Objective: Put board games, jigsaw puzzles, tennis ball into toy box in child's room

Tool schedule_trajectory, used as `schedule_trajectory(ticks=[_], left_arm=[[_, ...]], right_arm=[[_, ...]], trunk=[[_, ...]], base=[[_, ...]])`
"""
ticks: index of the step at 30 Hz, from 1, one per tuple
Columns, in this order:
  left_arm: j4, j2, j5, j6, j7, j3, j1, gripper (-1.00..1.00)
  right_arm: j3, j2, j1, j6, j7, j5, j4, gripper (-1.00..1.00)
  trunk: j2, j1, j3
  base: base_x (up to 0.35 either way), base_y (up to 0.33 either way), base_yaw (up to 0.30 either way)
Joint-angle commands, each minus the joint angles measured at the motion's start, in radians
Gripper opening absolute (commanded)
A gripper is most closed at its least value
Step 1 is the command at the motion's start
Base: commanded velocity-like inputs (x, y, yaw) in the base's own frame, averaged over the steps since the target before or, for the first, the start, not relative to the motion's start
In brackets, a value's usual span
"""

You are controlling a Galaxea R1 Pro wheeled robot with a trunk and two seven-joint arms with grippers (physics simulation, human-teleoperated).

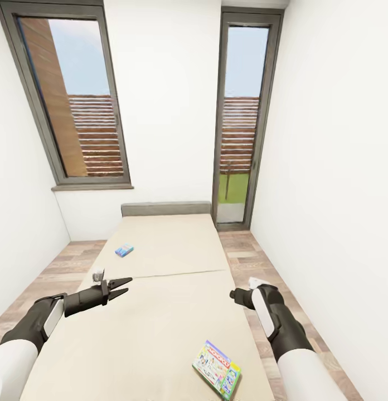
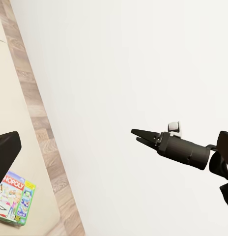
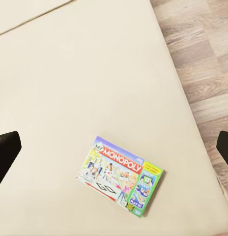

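Note:
The beige bed (image 1: 160,312) lies ahead with two board games on it. A small blue one (image 1: 124,250) rests on the far section, near its left edge. The white-green Monopoly box (image 1: 217,369) (image 3: 121,174) (image 2: 13,196) lies flat near the bed's right front corner. My left gripper (image 1: 126,285) hovers open over the left side of the bed, short of the blue game. Open too, my right gripper (image 1: 234,295) (image 2: 136,134) hangs above the right side, with the Monopoly box below its spread fingers (image 3: 7,150). The table, toy box, jigsaw puzzles and tennis ball are out of view.
A grey headboard (image 1: 166,208) stands against the far white wall between two tall dark-framed windows (image 1: 74,106) (image 1: 241,128). Strips of wood-plank floor (image 1: 255,267) run along both sides of the bed. White walls close in on the left and right.

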Motion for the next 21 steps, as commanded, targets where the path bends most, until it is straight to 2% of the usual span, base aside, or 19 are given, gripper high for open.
schedule_trajectory(ticks=[1,6,9,14,15,19,20,21], left_arm=[[0.0,0.0,0.002,0.009,-0.002,0.001,-0.001,1.0],[0.0,-0.001,0.003,0.01,-0.002,-0.002,-0.001,1.0],[0.0,-0.003,0.003,0.01,-0.003,-0.004,-0.001,1.0],[0.0,-0.002,0.005,0.015,-0.016,-0.004,0.0,1.0],[0.0,-0.001,0.005,0.018,-0.027,-0.004,0.0,1.0],[-0.003,0.0,0.003,0.048,-0.15,-0.005,0.0,1.0],[-0.012,0.001,0.0,0.061,-0.207,-0.005,0.0,1.0],[-0.02,0.001,-0.001,0.065,-0.231,-0.006,0.0,1.0]], right_arm=[[0.002,0.001,-0.001,0.004,-0.008,-0.011,-0.002,1.0],[0.02,0.007,-0.003,0.015,-0.008,-0.012,-0.003,1.0],[0.029,0.024,-0.004,0.019,-0.009,-0.012,-0.001,1.0],[0.037,0.036,-0.005,0.023,-0.009,-0.011,0.0,1.0],[0.038,0.036,-0.005,0.024,-0.009,-0.011,0.0,1.0],[0.039,0.032,-0.005,0.026,-0.008,-0.011,-0.001,1.0],[0.04,0.032,-0.005,0.026,-0.007,-0.012,-0.002,1.0],[0.04,0.032,-0.005,0.026,-0.007,-0.012,-0.002,1.0]], trunk=[[-0.002,0.001,-0.003],[-0.002,0.001,-0.011],[-0.002,0.001,-0.016],[-0.002,0.001,-0.025],[-0.002,0.001,-0.026],[-0.002,0.001,-0.033],[-0.002,0.001,-0.035],[-0.002,0.001,-0.036]], base=[[0.0,0.0,0.0],[0.0,0.0,0.0],[0.0,0.0,0.0],[0.0,0.0,0.0],[0.0,0.0,0.0],[0.0,0.0,0.0],[0.0,0.0,0.0],[0.0,0.0,0.0]])
